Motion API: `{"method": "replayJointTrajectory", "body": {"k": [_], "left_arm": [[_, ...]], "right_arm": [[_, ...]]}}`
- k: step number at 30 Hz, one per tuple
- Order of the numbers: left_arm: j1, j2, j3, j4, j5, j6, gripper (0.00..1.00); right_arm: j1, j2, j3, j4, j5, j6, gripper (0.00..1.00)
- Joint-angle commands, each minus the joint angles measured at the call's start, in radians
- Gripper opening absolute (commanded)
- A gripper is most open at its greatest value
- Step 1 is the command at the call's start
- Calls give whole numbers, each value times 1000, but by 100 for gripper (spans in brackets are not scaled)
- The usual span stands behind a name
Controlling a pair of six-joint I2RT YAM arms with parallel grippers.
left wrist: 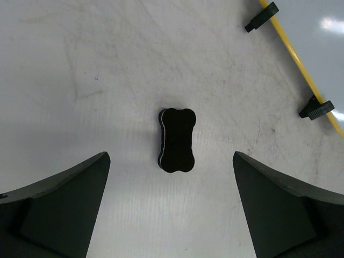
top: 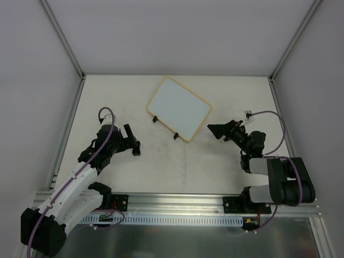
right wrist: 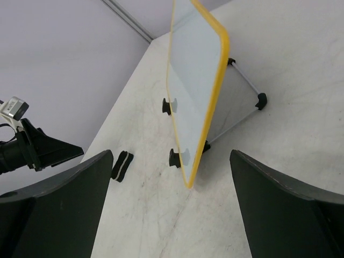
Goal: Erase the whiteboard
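Left gripper (top: 132, 141), jaws spread wide and empty, hovers at centre left of the overhead frame. A black eraser (left wrist: 176, 141) lies on the table (top: 107, 102) between its fingers, touching neither. The whiteboard (top: 178, 107) stands on its two black feet at upper centre, up and to the right of that gripper and apart from it. The right gripper (top: 216, 130), also wide open and holding nothing, sits near the board's lower right edge, facing it without touching.

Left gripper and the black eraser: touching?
Apart. Left wrist view: the black eraser lies between the fingers of the open left gripper, bare table on both sides.
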Motion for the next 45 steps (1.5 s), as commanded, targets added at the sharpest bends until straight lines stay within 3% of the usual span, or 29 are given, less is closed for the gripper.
{"method": "replayJointTrajectory", "body": {"k": [1,3,4,7,8,9,12,16,23,45], "left_arm": [[11,-65,-22,-1,-49,15,99],[11,-91,-22,-1,-43,26,99],[11,-100,-20,-1,-38,31,99],[11,-115,-30,-1,-29,35,99],[11,-128,-34,1,-34,34,99],[11,-132,-46,2,-49,34,99],[10,-139,-69,17,-60,37,99],[10,-122,-73,19,-63,31,99],[8,-171,-131,36,-52,-6,99],[8,-172,-140,62,-41,3,99]], "right_arm": [[-28,-146,-54,195,9,8,96],[-30,-294,-55,-36,15,-38,97],[-28,-360,-55,-264,59,-70,98],[-14,-659,-11,-672,200,-249,99],[-1,-730,6,-912,243,-292,99],[1,-844,20,-1013,277,-331,99],[1,-976,26,-1222,350,-399,99],[3,-1095,-35,-1276,362,-368,99],[0,-1161,-104,-1321,393,-346,99],[1,-1172,-146,-1241,351,-326,99]]}}
